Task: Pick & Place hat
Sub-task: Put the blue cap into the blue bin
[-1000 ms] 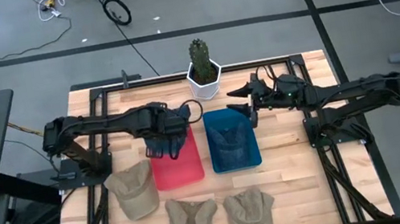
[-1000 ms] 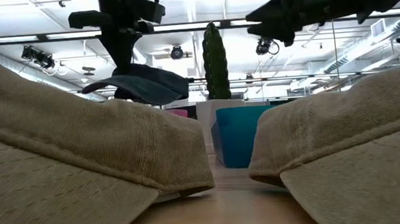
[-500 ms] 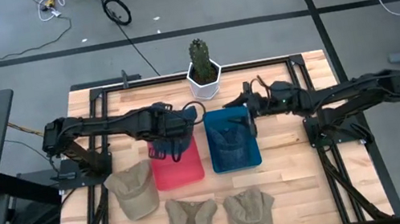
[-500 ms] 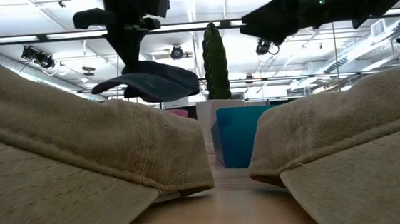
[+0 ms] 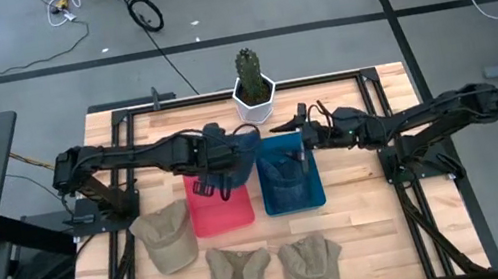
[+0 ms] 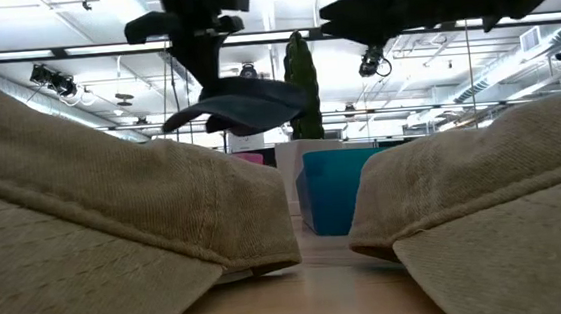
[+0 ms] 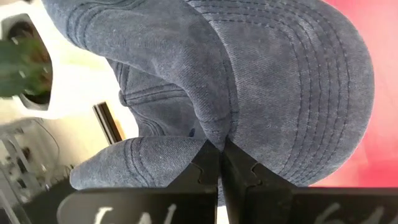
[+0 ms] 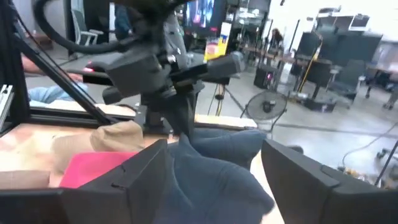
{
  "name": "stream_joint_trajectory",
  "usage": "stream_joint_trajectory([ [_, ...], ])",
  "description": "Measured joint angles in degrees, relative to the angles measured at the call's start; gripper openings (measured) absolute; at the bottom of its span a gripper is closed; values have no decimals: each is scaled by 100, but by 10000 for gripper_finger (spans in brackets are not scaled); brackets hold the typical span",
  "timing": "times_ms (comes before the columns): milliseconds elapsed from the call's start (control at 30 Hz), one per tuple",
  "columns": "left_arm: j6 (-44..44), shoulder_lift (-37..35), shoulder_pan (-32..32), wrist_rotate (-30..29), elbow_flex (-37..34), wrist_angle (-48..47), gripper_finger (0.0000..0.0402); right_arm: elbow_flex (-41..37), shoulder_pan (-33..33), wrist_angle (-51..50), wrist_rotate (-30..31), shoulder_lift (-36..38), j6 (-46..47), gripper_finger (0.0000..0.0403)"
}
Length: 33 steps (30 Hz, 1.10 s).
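My left gripper (image 5: 220, 161) is shut on a blue denim cap (image 5: 235, 148) and carries it in the air over the right side of the red bin (image 5: 220, 207), next to the blue bin (image 5: 309, 185). In the low view the cap (image 6: 241, 105) hangs under the left gripper (image 6: 211, 77). A second denim cap (image 5: 284, 176) lies inside the blue bin. My right gripper (image 5: 299, 137) is open above the blue bin's far edge, pointing toward the carried cap (image 8: 211, 168). My left gripper pinches the denim cap between its two fingers where the stitched brim meets the crown (image 7: 219, 134), on a bunched fold of the cloth. The fingers (image 7: 205, 163) come from above, pointing down. The cap is lifted clear and hangs roughly level below them.
Three tan caps lie along the near edge (image 5: 166, 236) (image 5: 238, 275) (image 5: 310, 259) and fill the low view's foreground. A potted cactus (image 5: 253, 86) stands just beyond the bins at the far edge. Bare wood lies to the right of the blue bin.
My left gripper has carried the denim cap toward the table's right, from over the red bin's middle to its edge beside the blue bin, rising slightly. My right gripper has moved toward the table's left, over the blue bin's far edge, closer to the cap.
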<state>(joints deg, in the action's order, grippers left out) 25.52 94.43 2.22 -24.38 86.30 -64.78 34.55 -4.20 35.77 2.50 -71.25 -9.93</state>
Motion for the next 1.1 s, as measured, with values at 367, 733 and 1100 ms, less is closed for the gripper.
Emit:
stream_joint_trajectory([
  [367,172,15,-13,-87,0,187,2,1093,191,-1233,31,-790,38,262],
  [733,105,17,-13,-90,0,191,2,1901,413,-1397,520,-1797,-549,242],
  [1100,117,17,-15,-87,0,227,2,2311,406,-1382,568,-2377,-616,240],
])
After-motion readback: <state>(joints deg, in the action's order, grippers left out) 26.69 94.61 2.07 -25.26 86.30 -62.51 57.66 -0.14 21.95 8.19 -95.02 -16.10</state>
